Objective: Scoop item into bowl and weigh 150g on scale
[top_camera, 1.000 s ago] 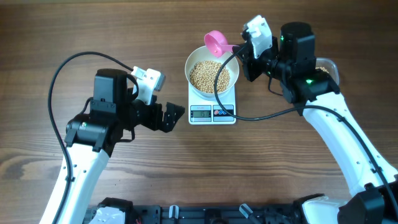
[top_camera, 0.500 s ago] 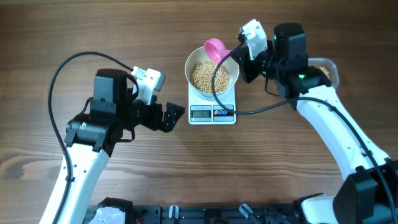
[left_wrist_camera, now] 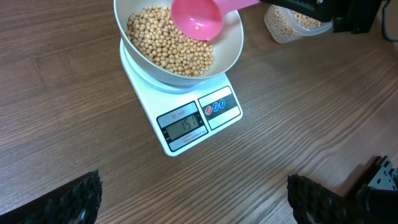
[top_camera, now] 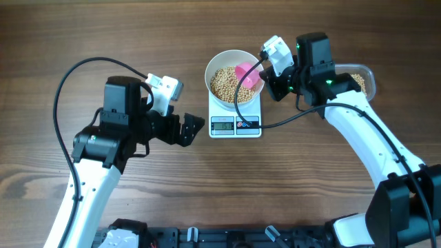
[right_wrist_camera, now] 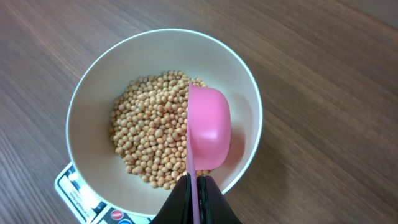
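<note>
- right gripper (right_wrist_camera: 198,190) pinched tight on the pink scoop (right_wrist_camera: 208,127) by its handle; cup over the beans (right_wrist_camera: 149,137) in the bowl (right_wrist_camera: 81,106).
- left gripper (top_camera: 191,129) spread wide, holding nothing, just left of the scale (left_wrist_camera: 186,127).
- scale display starts "15", rest unclear.
- bowl sits on the scale, middle of the table (top_camera: 289,179).
- clear tub (top_camera: 364,81) right of the bowl; black cable (top_camera: 240,93) crosses the bowl's rim.

1. The desk (top_camera: 207,27) is seen in brown wood grain, streaked with darker lines.
2. The bowl (top_camera: 209,72) is shown in plain white, and the beans (top_camera: 226,83) are beige-tan.
3. The scoop (top_camera: 248,74) is coloured bright pink.
4. The scale (left_wrist_camera: 155,102) is white, a grey display and red and blue button marks being borne.
</note>
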Controlling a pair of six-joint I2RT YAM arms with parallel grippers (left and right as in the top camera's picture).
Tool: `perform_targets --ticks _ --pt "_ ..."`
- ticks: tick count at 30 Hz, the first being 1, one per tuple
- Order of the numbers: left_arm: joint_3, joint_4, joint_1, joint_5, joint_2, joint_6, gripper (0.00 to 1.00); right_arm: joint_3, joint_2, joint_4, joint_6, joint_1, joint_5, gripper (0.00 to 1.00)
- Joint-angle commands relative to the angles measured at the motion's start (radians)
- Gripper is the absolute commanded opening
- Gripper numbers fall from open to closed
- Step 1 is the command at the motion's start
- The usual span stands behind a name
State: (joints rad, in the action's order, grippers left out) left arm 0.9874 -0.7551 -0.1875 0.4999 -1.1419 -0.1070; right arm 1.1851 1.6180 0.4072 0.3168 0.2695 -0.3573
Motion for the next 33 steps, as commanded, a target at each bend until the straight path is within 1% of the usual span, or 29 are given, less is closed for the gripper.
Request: perform_targets --ticks 1,7,13,18,21,22,27,33 --pt "0.000 0.002 0.007 0.015 -0.005 0.006 1.00 0.006 0.011 -0.018 0.019 0.006 0.021 0.04" --pt "0.000 0.002 0.007 0.015 -0.005 0.006 1.00 0.006 0.011 -0.062 0.013 0.055 0.021 0.04" --pt "0.000 0.002 0.007 0.014 -0.005 0.006 1.00 0.003 0.035 -0.054 0.013 0.109 0.029 0.04" --pt "0.000 0.002 0.007 0.015 -0.005 0.006 1.00 0.003 0.054 -0.057 -0.032 0.123 0.029 0.04" --pt "0.000 0.002 0.007 0.015 -0.005 0.006 1.00 0.004 0.054 -0.062 -0.033 0.123 0.029 0.04" --pt "0.000 0.002 0.007 0.015 -0.005 0.006 1.00 0.004 0.054 -0.067 -0.041 0.123 0.029 0.04" --pt "0.000 0.002 0.007 0.014 -0.005 0.006 1.00 0.008 0.053 -0.117 -0.167 0.122 0.029 0.04" --pt "0.000 0.002 0.007 0.015 -0.005 0.006 1.00 0.016 0.019 -0.146 -0.206 0.095 0.029 0.04"
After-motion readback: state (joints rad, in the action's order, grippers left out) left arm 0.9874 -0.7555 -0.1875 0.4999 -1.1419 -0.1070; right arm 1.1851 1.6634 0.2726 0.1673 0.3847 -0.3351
